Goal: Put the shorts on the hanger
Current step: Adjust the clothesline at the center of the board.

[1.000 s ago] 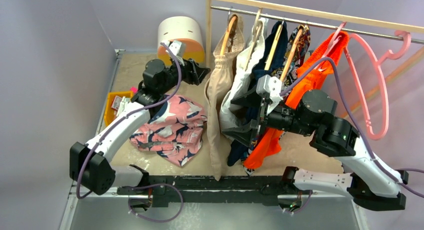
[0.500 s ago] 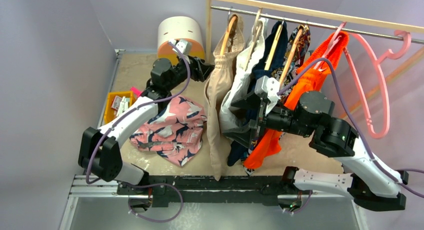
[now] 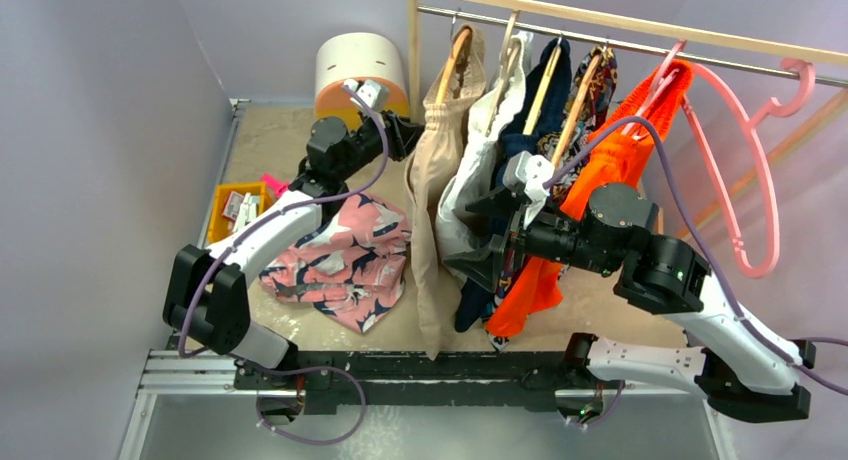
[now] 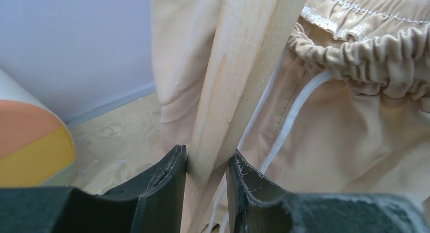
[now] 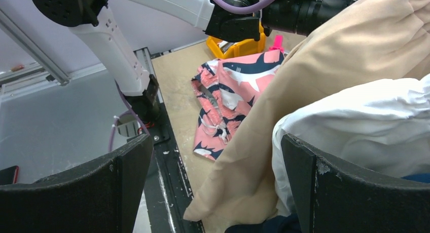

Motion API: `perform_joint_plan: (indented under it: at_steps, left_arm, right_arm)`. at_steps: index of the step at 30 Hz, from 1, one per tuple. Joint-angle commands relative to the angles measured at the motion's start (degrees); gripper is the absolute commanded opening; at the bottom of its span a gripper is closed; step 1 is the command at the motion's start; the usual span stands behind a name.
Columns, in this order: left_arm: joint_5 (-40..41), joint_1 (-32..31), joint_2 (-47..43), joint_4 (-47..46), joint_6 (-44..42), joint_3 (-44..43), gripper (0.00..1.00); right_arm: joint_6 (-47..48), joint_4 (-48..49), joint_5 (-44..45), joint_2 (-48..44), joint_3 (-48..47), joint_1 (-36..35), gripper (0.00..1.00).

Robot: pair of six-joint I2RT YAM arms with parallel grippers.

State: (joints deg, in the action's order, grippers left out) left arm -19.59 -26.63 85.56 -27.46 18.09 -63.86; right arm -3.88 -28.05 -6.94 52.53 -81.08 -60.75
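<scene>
What worried me was the left gripper (image 4: 207, 161): its jaws stood narrow, pinching the wooden post (image 4: 238, 66) of the rack (image 3: 411, 60) from both sides. Any pull from that arm, I judged, would drag or tip the rack and set everything on it swinging. That could shake the hanger (image 3: 762, 210) off the rack's right end, where it hung bare by its hook. The right gripper (image 5: 215, 177) stood wide and held nothing. It was pushed in among the hanging clothes, with a beige garment (image 5: 304, 91) and a white one (image 5: 365, 121) just beyond its fingertips, so a careless close or retreat could snag them.

Neither gripper touched the shorts (image 3: 345, 255). They lay in a crumpled heap on the tabletop (image 3: 265, 140), toward its left edge and nearer the front, well apart from the hanger. They were pink with a navy-and-white print, folded over themselves, and I could not pick out the waistband clearly. Being soft, they would likely sag from a single pinch.
</scene>
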Motion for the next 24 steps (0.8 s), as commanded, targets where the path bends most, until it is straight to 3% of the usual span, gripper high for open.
perform_joint_plan:
  at_steps: [1, 11, 24]
  left_arm:
    - [0.0, 0.4, -1.0, -7.9, 2.1, -0.5, 0.17]
    - [6.8, 0.1, -6.0, -6.6, -2.3, 2.5, 0.00]
    - [26.3, 0.1, -12.6, -5.1, -8.2, 7.7, 0.00]
  right_arm:
    - [-0.5, 0.5, 1.5, -0.5, 0.1, -0.1, 0.99]
    - [-0.5, 1.3, 2.4, -0.8, 1.4, -0.2, 0.99]
    - [-1.0, 3.1, 3.6, -2.0, 3.3, -0.2, 0.99]
